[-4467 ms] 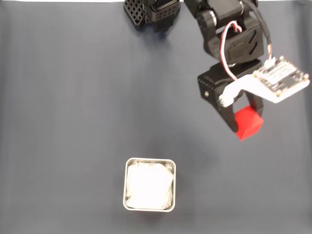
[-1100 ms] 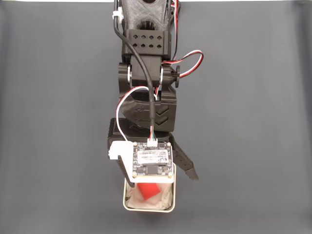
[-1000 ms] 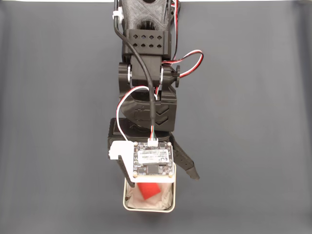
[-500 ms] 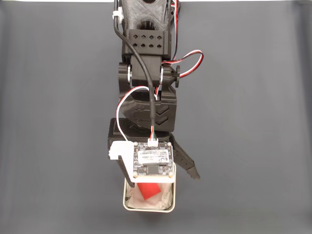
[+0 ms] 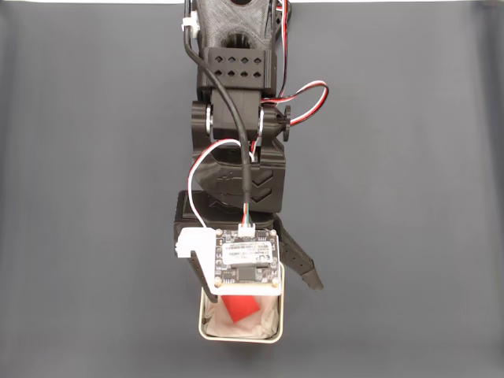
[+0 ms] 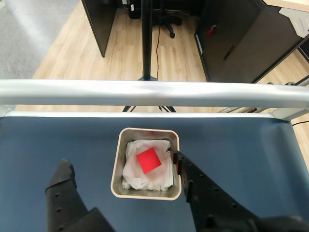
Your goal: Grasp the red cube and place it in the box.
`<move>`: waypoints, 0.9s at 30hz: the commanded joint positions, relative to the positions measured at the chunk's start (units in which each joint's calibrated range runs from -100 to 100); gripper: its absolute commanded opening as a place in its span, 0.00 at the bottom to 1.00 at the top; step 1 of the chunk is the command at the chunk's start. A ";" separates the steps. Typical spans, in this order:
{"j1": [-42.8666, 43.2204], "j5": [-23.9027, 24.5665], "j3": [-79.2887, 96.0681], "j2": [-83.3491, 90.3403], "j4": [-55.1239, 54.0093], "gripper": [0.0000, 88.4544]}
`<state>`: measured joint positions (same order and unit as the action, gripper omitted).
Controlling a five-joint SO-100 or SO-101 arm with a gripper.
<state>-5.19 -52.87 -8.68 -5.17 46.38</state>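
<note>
Cube [image 6: 148, 160] sits in box [image 6: 116, 164] on the lining, between and just ahead of the open, empty end effector [image 6: 123, 171]. Looks rigid and light, probably; flat opposite faces suit any regrasp.

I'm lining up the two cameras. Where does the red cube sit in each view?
Fixed view: red cube low centre, just below the camera board, on the white lining.
Wrist view: red cube mid-frame, between the open pincer fingers.
Shared landmark: the box around it.
</note>
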 commanded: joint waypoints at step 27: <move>3.35 4.69 70.09 65.22 -7.86 0.00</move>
<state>-2.45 -47.01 50.09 51.11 40.10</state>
